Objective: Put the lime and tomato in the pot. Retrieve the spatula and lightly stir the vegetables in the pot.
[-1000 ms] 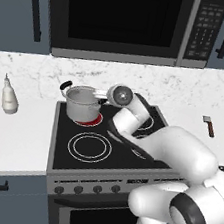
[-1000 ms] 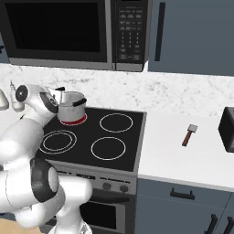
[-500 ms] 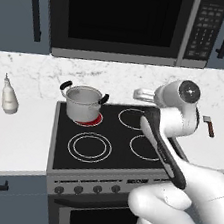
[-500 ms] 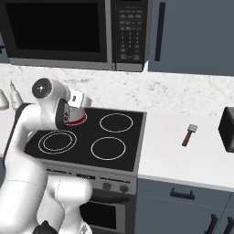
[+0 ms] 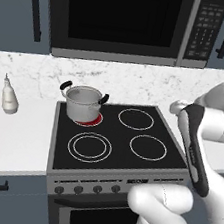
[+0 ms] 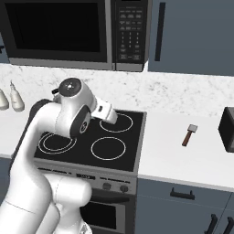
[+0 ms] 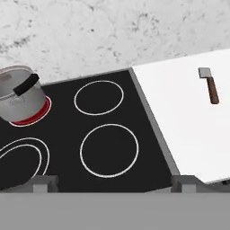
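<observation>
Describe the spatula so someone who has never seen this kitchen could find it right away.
Start at the black glass stovetop under the microwave, then move to the white counter on its right. The small flat spatula lies there alone, pale grey head toward the wall and dark reddish-brown handle toward the counter's front edge. Its nearest neighbour is a dark boxy appliance farther right.

1. The gripper (image 7: 112, 182) hangs over the stove (image 7: 67, 148), above its front right burner.
2. The pot (image 7: 15, 92) sits on the back left burner, far left of the gripper.
3. The spatula (image 7: 209, 84) lies on the counter (image 7: 188, 130), right of the gripper and beyond it.
</observation>
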Robot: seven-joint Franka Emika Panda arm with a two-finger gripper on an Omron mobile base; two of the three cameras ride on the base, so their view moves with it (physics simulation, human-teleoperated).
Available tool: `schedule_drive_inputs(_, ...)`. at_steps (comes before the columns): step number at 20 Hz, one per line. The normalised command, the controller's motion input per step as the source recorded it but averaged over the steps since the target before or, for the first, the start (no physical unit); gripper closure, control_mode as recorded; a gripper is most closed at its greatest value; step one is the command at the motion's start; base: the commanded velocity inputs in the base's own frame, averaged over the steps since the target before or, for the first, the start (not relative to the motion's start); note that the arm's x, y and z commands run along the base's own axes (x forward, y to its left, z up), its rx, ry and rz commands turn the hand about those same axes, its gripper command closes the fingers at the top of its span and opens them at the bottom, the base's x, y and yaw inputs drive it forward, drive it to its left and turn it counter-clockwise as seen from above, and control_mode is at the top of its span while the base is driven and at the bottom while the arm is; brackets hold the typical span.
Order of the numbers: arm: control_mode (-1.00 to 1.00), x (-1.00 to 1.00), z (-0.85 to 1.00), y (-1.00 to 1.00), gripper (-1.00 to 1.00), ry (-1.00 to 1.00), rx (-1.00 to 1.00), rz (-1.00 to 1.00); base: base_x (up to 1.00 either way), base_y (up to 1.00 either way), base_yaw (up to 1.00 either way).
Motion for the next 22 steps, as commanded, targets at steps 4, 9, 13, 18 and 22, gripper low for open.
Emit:
schedule_drive_inputs(4,-1.00,-0.14,-0.27,-0.99,-1.00,0.12,-0.10,-0.14,0.00,0.00,0.00)
schedule_drive_inputs(9,-1.00,0.00,-0.15,-0.95,-1.00,0.10,-0.14,-0.15,0.00,0.00,0.00)
schedule_drive_inputs(13,-1.00,0.16,-0.23,-0.70,-1.00,0.09,-0.08,-0.05,0.00,0.00,0.00)
schedule_drive_inputs(18,-1.00,0.29,-0.34,-0.63,-1.00,0.03,0.01,0.00,0.00,0.00,0.00)
schedule_drive_inputs(22,-1.00,0.41,-0.34,-0.52,-1.00,0.00,0.05,0.02,0.00,0.00,0.00)
